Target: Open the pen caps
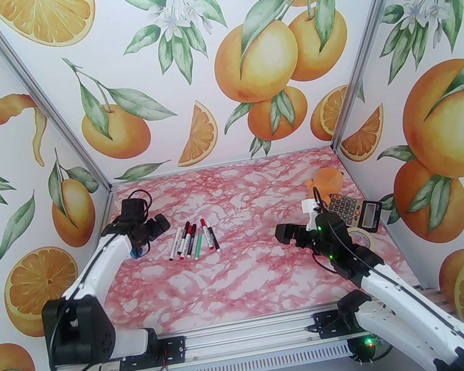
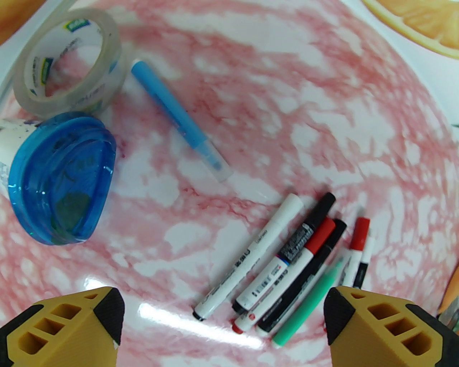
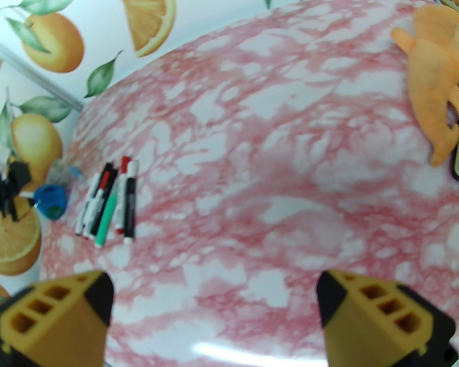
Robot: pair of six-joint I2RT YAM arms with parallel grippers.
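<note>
Pens (image 1: pixel 193 242) lie bunched side by side, left of centre on the marble table (image 1: pixel 252 274). Their pen caps (image 2: pixel 359 233) are on, in red, black and white. The left gripper (image 2: pixel 224 315) sits just left of the bunch, jaws wide, holding nothing. A blue pen (image 2: pixel 179 118) lies apart from the bunch, beside a clear tape roll (image 2: pixel 104 82) and a blue-lidded container (image 2: pixel 61 179). The right gripper (image 3: pixel 215 308) is well apart on the right, jaws wide and empty. A calculator (image 1: pixel 353 207), an orange plush toy (image 1: pixel 326 181) and a second tape roll (image 1: pixel 364 237) crowd the right arm's side.
</note>
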